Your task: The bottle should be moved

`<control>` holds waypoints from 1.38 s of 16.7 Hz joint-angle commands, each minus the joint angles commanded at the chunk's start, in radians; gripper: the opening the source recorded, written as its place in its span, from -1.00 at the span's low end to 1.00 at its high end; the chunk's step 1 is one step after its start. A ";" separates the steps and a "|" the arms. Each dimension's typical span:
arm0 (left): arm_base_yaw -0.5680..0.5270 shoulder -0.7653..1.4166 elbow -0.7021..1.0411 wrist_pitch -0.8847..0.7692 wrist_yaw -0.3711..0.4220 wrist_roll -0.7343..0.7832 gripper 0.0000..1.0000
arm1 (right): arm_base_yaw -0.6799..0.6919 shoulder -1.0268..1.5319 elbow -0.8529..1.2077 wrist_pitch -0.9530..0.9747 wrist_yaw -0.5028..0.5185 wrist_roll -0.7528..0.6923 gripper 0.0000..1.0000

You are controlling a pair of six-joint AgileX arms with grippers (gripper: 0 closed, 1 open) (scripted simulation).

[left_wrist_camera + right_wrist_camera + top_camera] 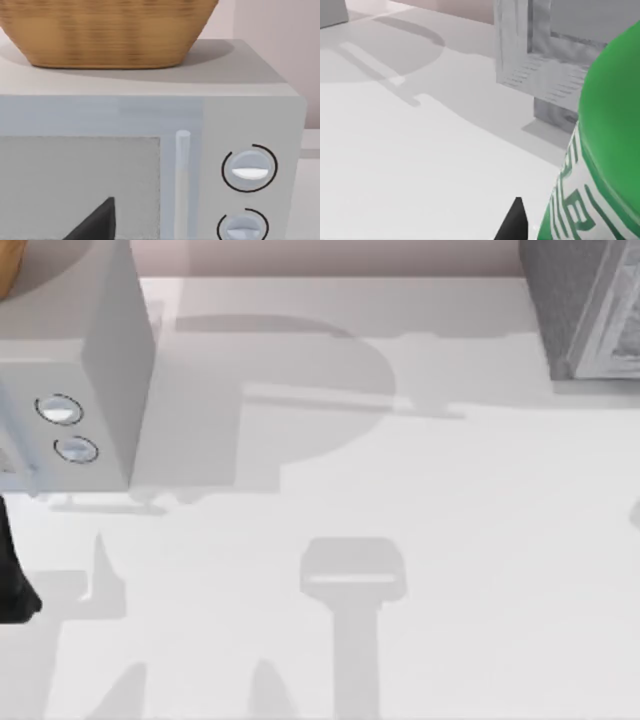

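Observation:
The bottle (605, 150) stands very close in the right wrist view, bright green with a white-and-green label band. My right gripper (540, 225) is shut on it: one dark fingertip (514, 222) lies against the bottle's side, and the bottle hides the other. My left arm (15, 580) is at the table's left edge, in front of the microwave. A dark part of my left gripper (95, 222) faces the microwave door.
A grey microwave (100, 370) with two round knobs (249, 169) stands at the back left, with a wicker basket (105, 30) on top. A grey slatted rack (590, 310) stands at the back right. White tabletop (400, 490) lies between them.

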 joint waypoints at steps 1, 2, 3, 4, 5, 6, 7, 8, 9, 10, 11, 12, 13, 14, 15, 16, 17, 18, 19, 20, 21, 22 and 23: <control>0.000 0.000 0.000 0.000 0.000 0.000 1.00 | -0.030 -0.015 0.007 -0.031 -0.030 -0.027 -1.00; 0.000 0.000 0.000 0.000 0.000 0.000 1.00 | -0.049 -0.026 0.011 -0.051 -0.049 -0.045 -1.00; 0.000 0.000 0.000 0.000 0.000 0.000 1.00 | -0.059 -0.031 0.014 -0.061 -0.059 -0.055 -1.00; 0.000 0.000 0.000 0.000 0.000 0.000 1.00 | -0.060 -0.032 0.014 -0.062 -0.059 -0.055 -1.00; 0.000 0.000 0.000 0.000 0.000 0.000 1.00 | -0.060 -0.032 0.014 -0.062 -0.059 -0.055 -1.00; 0.000 0.000 0.000 0.000 0.000 0.000 1.00 | -0.060 -0.032 0.014 -0.062 -0.059 -0.055 -1.00; 0.000 0.000 0.000 0.000 0.000 0.000 1.00 | -0.056 -0.027 0.012 -0.062 -0.057 -0.053 -1.00; 0.000 0.000 0.000 0.000 0.000 0.000 1.00 | -0.055 -0.025 0.012 -0.059 -0.057 -0.050 -1.00; 0.000 0.000 0.000 0.000 0.000 0.000 1.00 | -0.052 -0.015 0.012 -0.047 -0.055 -0.037 -1.00; 0.000 0.000 0.000 0.000 0.000 0.000 1.00 | -0.048 0.000 0.010 -0.025 -0.050 -0.015 -1.00; 0.000 0.000 0.000 0.000 0.000 0.000 1.00 | -0.043 0.019 0.008 0.005 -0.043 0.014 -1.00; 0.000 0.000 0.000 0.000 0.000 0.000 1.00 | -0.035 0.039 0.004 0.042 -0.034 0.044 -1.00; 0.000 0.000 0.000 0.000 0.000 0.000 1.00 | -0.027 0.056 -0.001 0.089 -0.025 0.074 -1.00; 0.000 0.000 0.000 0.000 0.000 0.000 1.00 | -0.019 0.071 -0.005 0.146 -0.015 0.103 -1.00; 0.000 0.000 0.000 0.000 0.000 0.000 1.00 | -0.010 0.082 -0.008 0.213 -0.006 0.133 -1.00; 0.000 0.000 0.000 0.000 0.000 0.000 1.00 | -0.002 0.093 -0.009 0.285 0.003 0.162 -1.00; 0.000 0.000 0.000 0.000 0.000 0.000 1.00 | 0.007 0.103 -0.008 0.354 0.010 0.193 -1.00; 0.000 0.000 0.000 0.000 0.000 0.000 1.00 | 0.018 0.115 -0.008 0.418 0.018 0.226 -1.00; 0.000 0.000 0.000 0.000 0.000 0.000 1.00 | 0.029 0.126 -0.009 0.473 0.028 0.262 -1.00; 0.000 0.000 0.000 0.000 0.000 0.000 1.00 | 0.042 0.139 -0.013 0.516 0.038 0.296 -1.00; 0.000 0.000 0.000 0.000 0.000 0.000 1.00 | 0.057 0.150 -0.018 0.550 0.049 0.325 -1.00; 0.000 0.000 0.000 0.000 0.000 0.000 1.00 | 0.070 0.160 -0.024 0.573 0.058 0.347 -1.00; 0.000 0.000 0.000 0.000 0.000 0.000 1.00 | 0.080 0.166 -0.028 0.587 0.064 0.360 -1.00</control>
